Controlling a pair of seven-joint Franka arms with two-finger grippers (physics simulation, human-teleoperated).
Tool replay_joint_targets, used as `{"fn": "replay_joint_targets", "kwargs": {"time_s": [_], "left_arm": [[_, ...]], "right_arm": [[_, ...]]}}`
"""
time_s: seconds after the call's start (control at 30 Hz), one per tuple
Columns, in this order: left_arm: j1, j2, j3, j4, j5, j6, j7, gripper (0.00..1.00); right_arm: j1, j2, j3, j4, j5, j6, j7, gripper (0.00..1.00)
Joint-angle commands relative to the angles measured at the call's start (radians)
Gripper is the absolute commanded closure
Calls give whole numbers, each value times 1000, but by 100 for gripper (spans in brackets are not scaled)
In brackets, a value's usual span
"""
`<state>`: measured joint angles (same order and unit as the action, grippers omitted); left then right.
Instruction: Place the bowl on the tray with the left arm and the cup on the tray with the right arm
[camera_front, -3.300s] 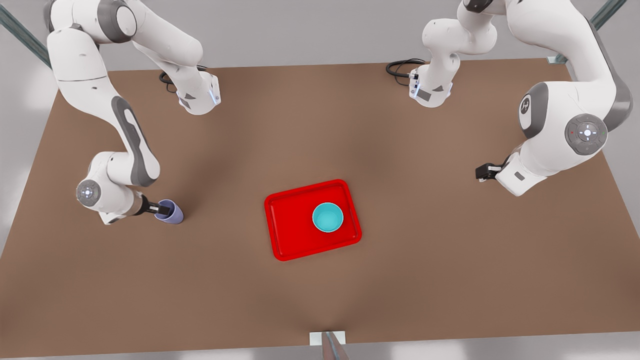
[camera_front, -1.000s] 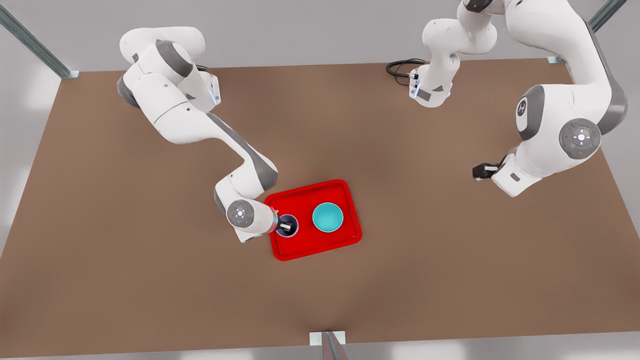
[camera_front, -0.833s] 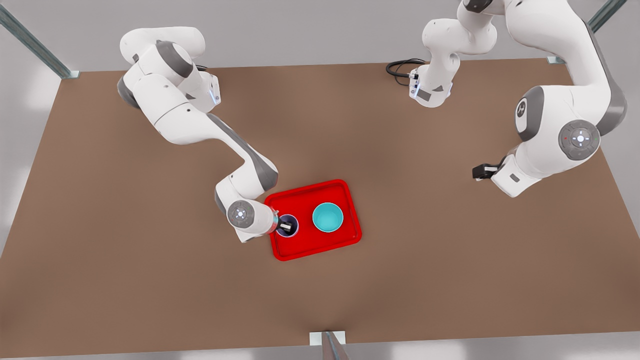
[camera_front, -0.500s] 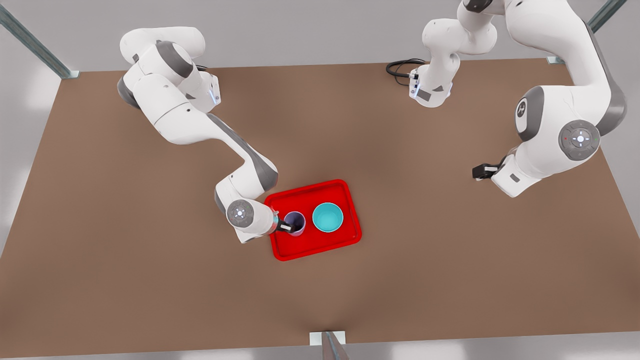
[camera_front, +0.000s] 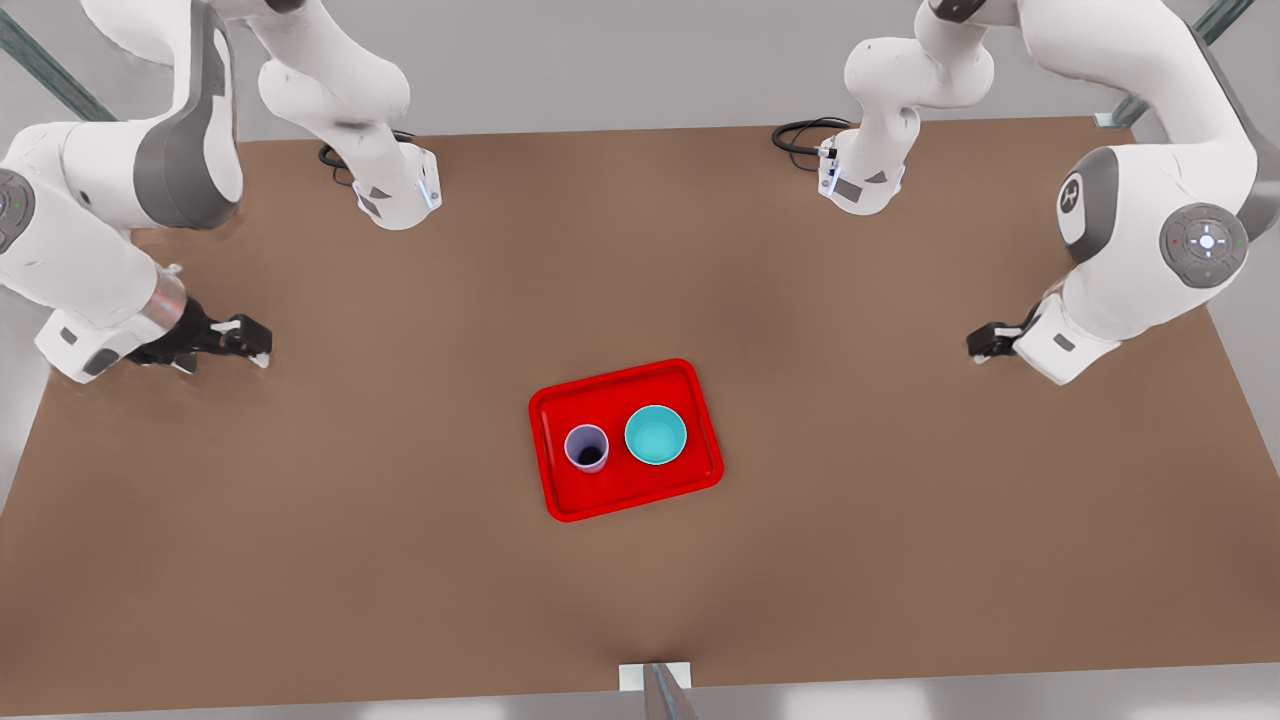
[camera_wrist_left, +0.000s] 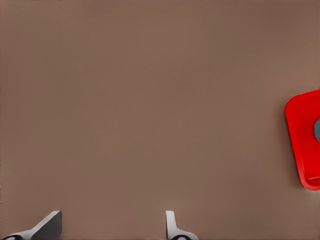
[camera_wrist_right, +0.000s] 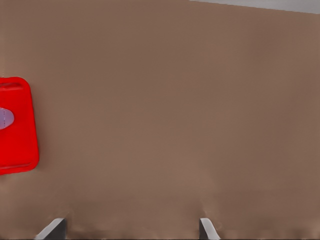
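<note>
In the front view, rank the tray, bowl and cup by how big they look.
1. Tray, by far.
2. Bowl.
3. Cup, narrower than the bowl.
All sit together, so nearness to the camera barely matters.

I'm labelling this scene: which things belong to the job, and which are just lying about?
Job: tray, bowl, cup, left gripper, right gripper; both have fingers open, away from the tray.
Lying about: black cable by an arm base, on the table.
</note>
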<state>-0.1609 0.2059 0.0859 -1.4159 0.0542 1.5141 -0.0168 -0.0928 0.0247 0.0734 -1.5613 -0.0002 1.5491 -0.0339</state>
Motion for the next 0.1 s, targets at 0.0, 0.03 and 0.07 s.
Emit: {"fn": "replay_joint_targets", "kwargs": {"time_s": [0.0, 0.03, 0.07], "left_arm": [[-2, 0, 0, 0, -1, 0, 0, 0], [-3, 0, -2, 0, -1, 0, 0, 0], [-3, 1, -2, 0, 1, -2, 0, 0]], "right_arm": [[22, -5, 0, 1, 3, -14, 11, 0], [10, 1, 0, 32, 9, -35, 22, 0], [10, 8, 2, 70, 16, -52, 12, 0]]}}
